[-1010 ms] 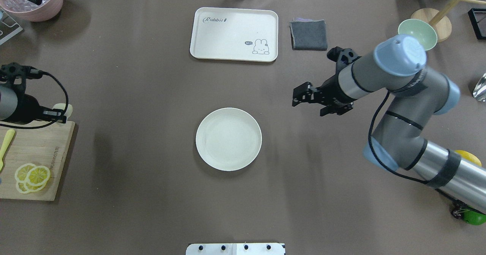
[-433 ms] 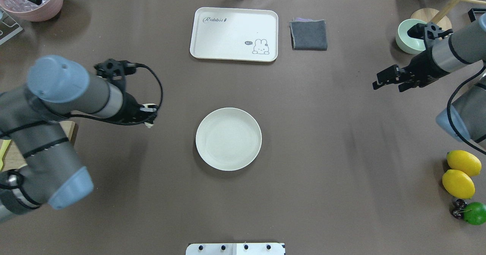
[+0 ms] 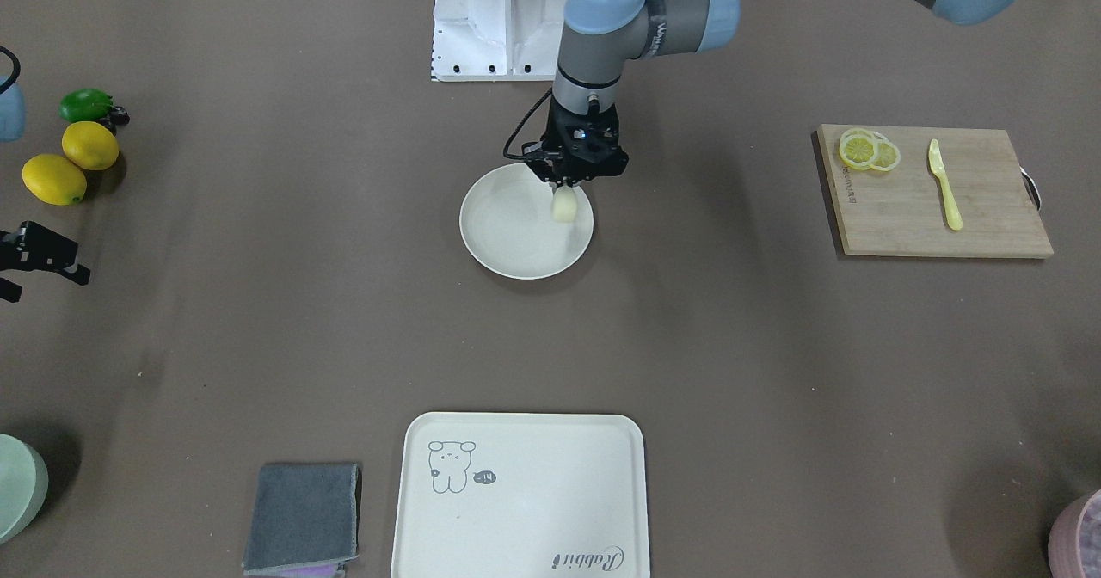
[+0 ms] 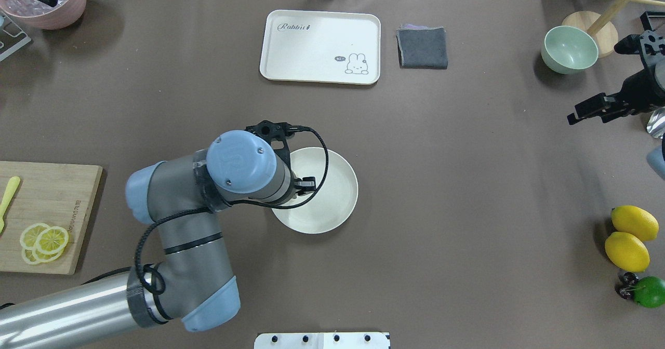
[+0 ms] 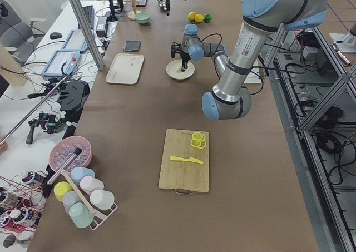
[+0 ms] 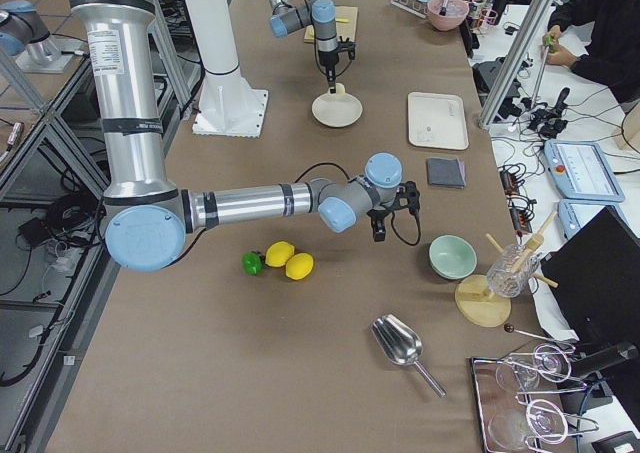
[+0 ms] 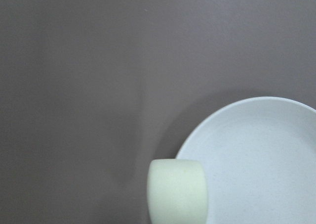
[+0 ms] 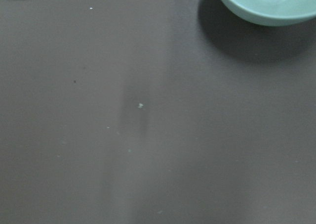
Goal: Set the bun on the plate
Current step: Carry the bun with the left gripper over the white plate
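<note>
Now clamped on the bun [image 3: 563,206] hanging directly beneath, the left claw [image 3: 563,187] hovers just inside the plate's [image 3: 507,251] two-o'clock edge, viewed across the tabletop.

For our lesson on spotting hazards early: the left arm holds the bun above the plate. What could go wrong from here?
1. The bun, in the left pincer, hangs near the rim of the plate on the robot's left, not over its middle. Released here, it may catch the rim and tumble onto the table.
2. It seems gripped on edge, so it could roll after release.
</note>
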Controlling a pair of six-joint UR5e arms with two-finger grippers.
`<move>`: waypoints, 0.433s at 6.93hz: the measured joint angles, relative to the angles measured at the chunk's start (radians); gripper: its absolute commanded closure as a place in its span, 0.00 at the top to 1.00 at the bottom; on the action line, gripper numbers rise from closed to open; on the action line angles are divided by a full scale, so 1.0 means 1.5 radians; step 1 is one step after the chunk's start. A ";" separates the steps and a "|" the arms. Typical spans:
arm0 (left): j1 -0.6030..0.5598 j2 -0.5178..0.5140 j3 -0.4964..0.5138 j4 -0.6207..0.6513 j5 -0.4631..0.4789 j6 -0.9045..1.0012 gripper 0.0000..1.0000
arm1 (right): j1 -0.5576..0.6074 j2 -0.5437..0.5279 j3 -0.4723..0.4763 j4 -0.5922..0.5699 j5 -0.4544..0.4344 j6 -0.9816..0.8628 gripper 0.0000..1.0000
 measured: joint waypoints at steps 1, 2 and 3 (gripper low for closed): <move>0.007 -0.023 0.058 -0.049 0.014 -0.010 0.18 | 0.015 -0.015 -0.008 0.000 0.000 -0.036 1.00; 0.010 -0.037 0.094 -0.087 0.021 -0.014 0.59 | 0.024 -0.026 -0.007 0.000 0.001 -0.051 1.00; 0.012 -0.045 0.107 -0.101 0.023 -0.015 0.98 | 0.029 -0.036 -0.004 0.000 0.001 -0.057 1.00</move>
